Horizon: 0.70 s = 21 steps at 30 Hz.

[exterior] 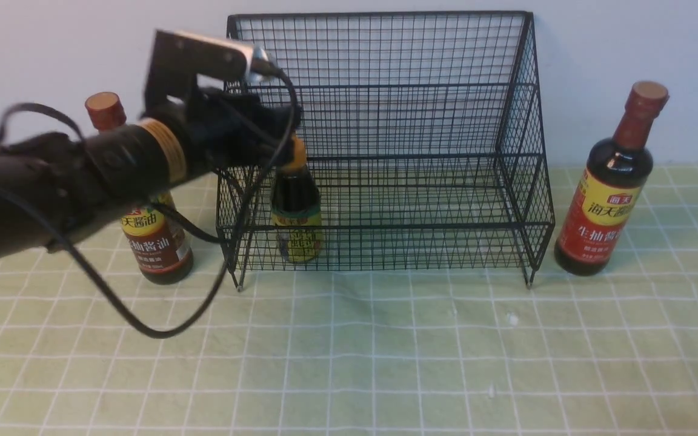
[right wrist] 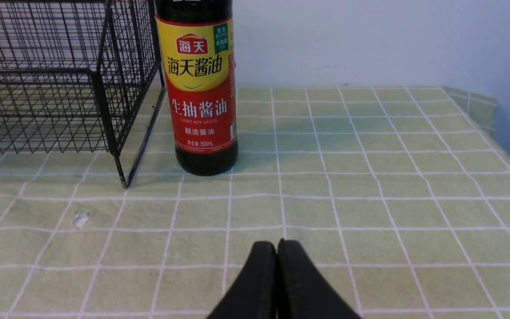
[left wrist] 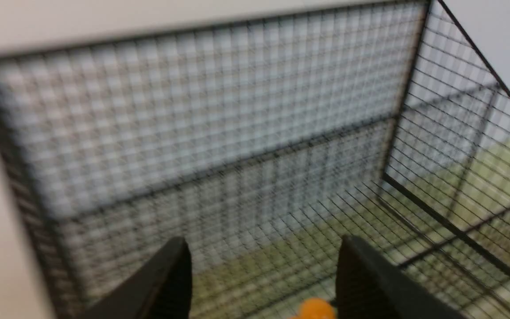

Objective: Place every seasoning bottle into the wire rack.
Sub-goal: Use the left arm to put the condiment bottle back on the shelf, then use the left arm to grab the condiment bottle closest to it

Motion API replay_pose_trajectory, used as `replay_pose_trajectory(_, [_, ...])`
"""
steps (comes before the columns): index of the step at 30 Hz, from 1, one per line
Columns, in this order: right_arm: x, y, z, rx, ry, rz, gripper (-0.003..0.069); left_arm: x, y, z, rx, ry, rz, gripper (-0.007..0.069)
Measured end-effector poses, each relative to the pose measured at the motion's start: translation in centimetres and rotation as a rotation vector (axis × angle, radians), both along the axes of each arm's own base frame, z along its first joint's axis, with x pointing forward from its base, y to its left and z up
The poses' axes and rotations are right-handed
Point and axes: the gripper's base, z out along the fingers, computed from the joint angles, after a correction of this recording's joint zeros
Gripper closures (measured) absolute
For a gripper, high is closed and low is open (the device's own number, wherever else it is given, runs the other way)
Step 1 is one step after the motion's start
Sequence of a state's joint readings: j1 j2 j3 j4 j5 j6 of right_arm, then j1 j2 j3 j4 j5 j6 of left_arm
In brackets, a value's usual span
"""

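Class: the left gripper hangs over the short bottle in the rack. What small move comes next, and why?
Probably lift the left gripper straight up: its jaws stand open, the short bottle stands upright in the wire rack, and its orange cap sits between the fingers.

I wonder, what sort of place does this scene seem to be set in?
Probably a staged tabletop mimicking a kitchen counter: a green checked tablecloth against a bare wall, holding a black wire rack and soy-sauce bottles.
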<state>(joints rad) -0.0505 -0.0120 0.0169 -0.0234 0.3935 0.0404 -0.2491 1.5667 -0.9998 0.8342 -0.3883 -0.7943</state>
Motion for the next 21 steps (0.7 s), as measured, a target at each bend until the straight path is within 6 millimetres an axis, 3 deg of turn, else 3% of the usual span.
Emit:
replay_pose_trajectory(8, [0.0,0.0,0.0,0.0,0.0,0.0,0.0673,-5.6,3.6,8.0,0.165,-0.172,0.191,0.0218])
replay_pose_trajectory(13, [0.0,0.0,0.0,0.0,0.0,0.0,0.0673,-6.4,6.3,9.1,0.188,-0.172,0.312,0.0218])
replay_pose_trajectory(17, [0.0,0.0,0.0,0.0,0.0,0.0,0.0673,-5.2,9.3,8.2,0.127,-0.117,0.424,0.0218])
replay_pose_trajectory(21, [0.0,0.0,0.0,0.0,0.0,0.0,0.0673,-3.3,9.6,6.5,0.084,-0.084,0.405,0.0218])
